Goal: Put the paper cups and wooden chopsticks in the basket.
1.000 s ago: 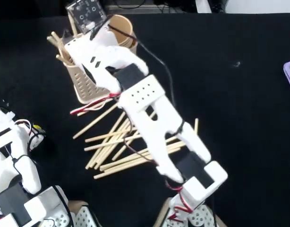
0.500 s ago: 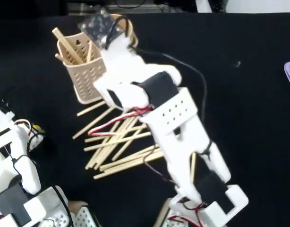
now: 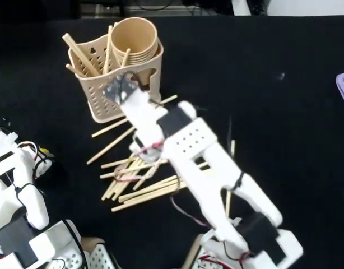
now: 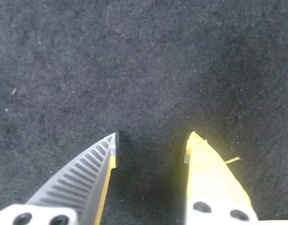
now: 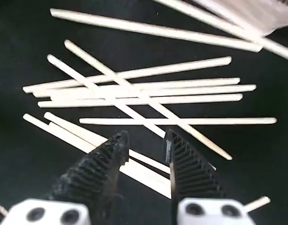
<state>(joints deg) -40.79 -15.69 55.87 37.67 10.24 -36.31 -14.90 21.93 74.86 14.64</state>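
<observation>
Status: partly complete. Paper cups (image 3: 135,36) stand stacked in the basket (image 3: 105,103) with a few wooden chopsticks (image 3: 77,49). Many more lie loose on the desk (image 3: 273,140) just beneath the right claw (image 5: 145,140), which is slightly spread and empty. Left claw (image 4: 153,140): spread, empty, over bare desk.

Beige slotted basket (image 3: 105,103) stands upright. A nested stack of tan paper cups (image 3: 135,36) sits upright in one compartment, and a few chopsticks (image 3: 81,52) lean in the one beside it. Loose chopsticks (image 5: 181,98) lie flat and crisscrossed on the black table, just beside the basket.
</observation>
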